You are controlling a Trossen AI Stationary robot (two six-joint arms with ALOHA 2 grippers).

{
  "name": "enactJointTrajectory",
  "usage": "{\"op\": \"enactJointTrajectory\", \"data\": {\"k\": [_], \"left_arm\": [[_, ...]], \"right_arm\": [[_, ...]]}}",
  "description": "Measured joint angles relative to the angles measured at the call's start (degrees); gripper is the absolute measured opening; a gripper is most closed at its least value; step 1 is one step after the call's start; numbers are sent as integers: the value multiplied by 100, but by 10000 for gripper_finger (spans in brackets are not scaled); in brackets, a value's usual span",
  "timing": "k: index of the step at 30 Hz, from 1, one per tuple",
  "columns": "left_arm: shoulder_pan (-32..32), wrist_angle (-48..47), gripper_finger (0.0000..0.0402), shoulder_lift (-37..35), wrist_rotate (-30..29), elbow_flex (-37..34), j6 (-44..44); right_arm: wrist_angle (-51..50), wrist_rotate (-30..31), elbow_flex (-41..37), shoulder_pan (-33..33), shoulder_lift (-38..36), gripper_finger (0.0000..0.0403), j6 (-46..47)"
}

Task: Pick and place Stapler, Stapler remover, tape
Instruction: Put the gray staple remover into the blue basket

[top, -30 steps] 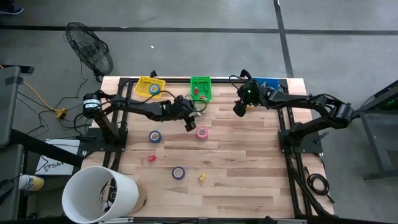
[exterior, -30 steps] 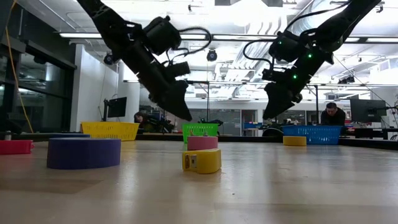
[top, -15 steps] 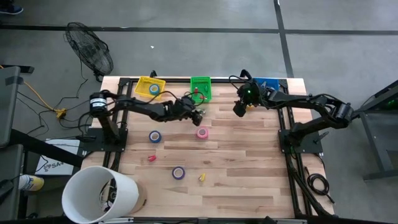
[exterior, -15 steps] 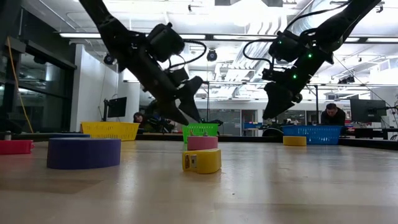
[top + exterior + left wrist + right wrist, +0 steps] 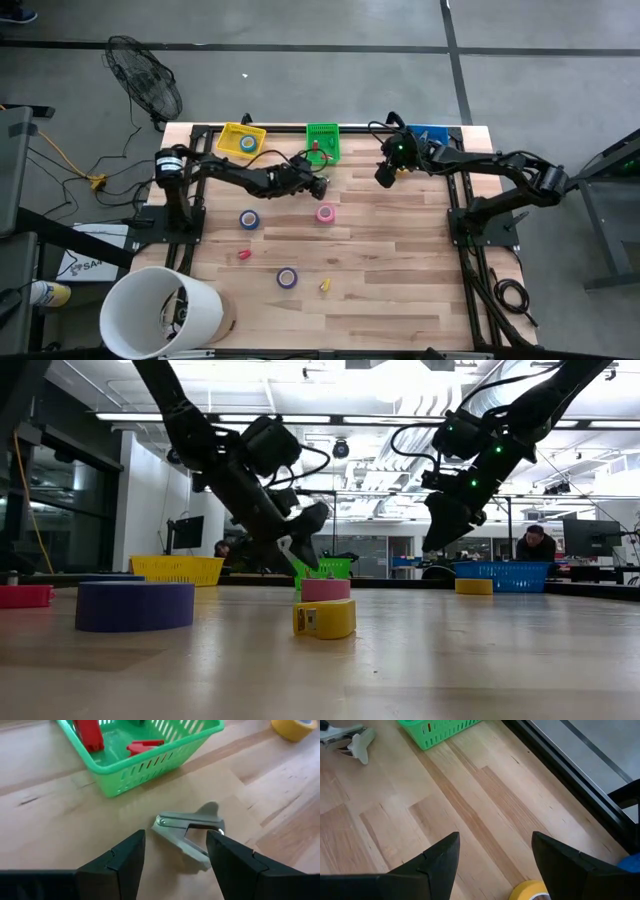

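The left gripper point(image 5: 320, 187) hangs above the bench point(image 5: 400, 280) near its far edge, just at 6 o'clock of the green basket point(image 5: 323, 142). Its fingers point(image 5: 120, 865) are spread apart and hold nothing. In the left wrist view the staple remover point(image 5: 192, 830) lies flat on the wood between and just beyond the two fingertips, untouched, close to the green basket's wall. Inside that basket sit two red pieces point(image 5: 90, 732).

The right gripper point(image 5: 384, 176) hovers off the bench at 3 o'clock of the green basket, between it and the blue basket point(image 5: 430, 134). Its fingers point(image 5: 440, 865) are also released and empty. The right wrist view shows bare wood ahead, with a yellow tape roll point(image 5: 532, 890) between the fingertips close to the gripper.

Tape rolls lie scattered on the bench. The pink roll point(image 5: 325, 212) is at 6 o'clock of the left gripper, near it. A blue roll point(image 5: 249, 219) lies at 9 o'clock of the pink one, well apart. A purple roll point(image 5: 287, 278) sits toward the near edge, with a small yellow piece point(image 5: 325, 286) at its 3 o'clock and a small red piece point(image 5: 244, 255) at its 10 o'clock. The yellow basket point(image 5: 243, 141) at the far edge holds another blue roll point(image 5: 247, 144).

In the low view the yellow piece point(image 5: 324, 618) stands in front of the pink roll point(image 5: 326, 589), and the purple roll point(image 5: 135, 606) is off at 9 o'clock.
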Motion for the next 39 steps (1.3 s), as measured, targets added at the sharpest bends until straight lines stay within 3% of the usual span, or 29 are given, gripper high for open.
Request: {"op": "enactJointTrajectory", "data": {"k": [18, 31, 39], "left_arm": [[-4, 163, 200, 213, 125, -2, -171], [-4, -358, 100, 208, 125, -2, -291], [-4, -397, 64, 208, 100, -2, -69]], "right_arm": [[-7, -1, -2, 0, 0, 239, 6], [-84, -1, 0, 0, 0, 240, 6], [-92, -1, 0, 0, 0, 240, 6]]}}
